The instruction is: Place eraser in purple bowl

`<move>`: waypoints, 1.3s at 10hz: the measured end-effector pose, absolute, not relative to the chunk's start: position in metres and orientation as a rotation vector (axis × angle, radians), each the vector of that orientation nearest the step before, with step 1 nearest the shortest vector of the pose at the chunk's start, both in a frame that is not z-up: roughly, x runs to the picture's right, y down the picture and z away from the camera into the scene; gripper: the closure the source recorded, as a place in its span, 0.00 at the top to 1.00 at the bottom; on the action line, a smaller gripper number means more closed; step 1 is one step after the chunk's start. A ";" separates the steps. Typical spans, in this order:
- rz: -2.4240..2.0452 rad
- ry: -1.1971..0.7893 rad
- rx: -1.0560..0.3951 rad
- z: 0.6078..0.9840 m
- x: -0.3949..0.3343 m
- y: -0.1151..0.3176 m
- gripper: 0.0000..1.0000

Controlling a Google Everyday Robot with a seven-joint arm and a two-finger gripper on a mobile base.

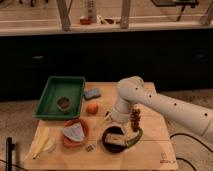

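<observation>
Camera view showed me the wooden table with the white arm reaching in from the right edge and bending down toward the front middle. The gripper hung just above the round dark maroon-purple bowl, which sat near the front edge. The small rectangular eraser, tan on top over a dark base, lay inside that bowl. I could see it below the gripper, apparently apart from it.

Toward the back left corner stood the green rectangular tray. Near the back edge lay the blue-grey sponge, with a small orange fruit in front of it. Left of the bowl sat the orange dish holding a grey cloth. A dark bunch of grapes lay just right of the gripper.
</observation>
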State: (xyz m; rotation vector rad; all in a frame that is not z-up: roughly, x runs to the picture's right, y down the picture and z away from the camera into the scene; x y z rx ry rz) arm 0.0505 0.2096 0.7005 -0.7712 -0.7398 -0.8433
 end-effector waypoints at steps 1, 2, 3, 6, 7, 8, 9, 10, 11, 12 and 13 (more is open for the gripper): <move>-0.842 -0.740 -0.772 0.701 0.051 0.208 0.80; -0.839 -0.741 -0.774 0.701 0.053 0.207 0.80; -0.835 -0.741 -0.775 0.702 0.055 0.205 0.80; -0.827 -0.741 -0.774 0.702 0.059 0.202 0.80; -0.827 -0.740 -0.774 0.702 0.059 0.202 0.80; -0.828 -0.741 -0.774 0.702 0.059 0.202 0.80; -0.828 -0.741 -0.774 0.702 0.059 0.202 0.80; -0.828 -0.741 -0.774 0.702 0.059 0.202 0.80; -0.828 -0.741 -0.774 0.702 0.059 0.202 0.80; -0.828 -0.741 -0.774 0.702 0.059 0.202 0.80; -0.828 -0.741 -0.774 0.702 0.059 0.202 0.80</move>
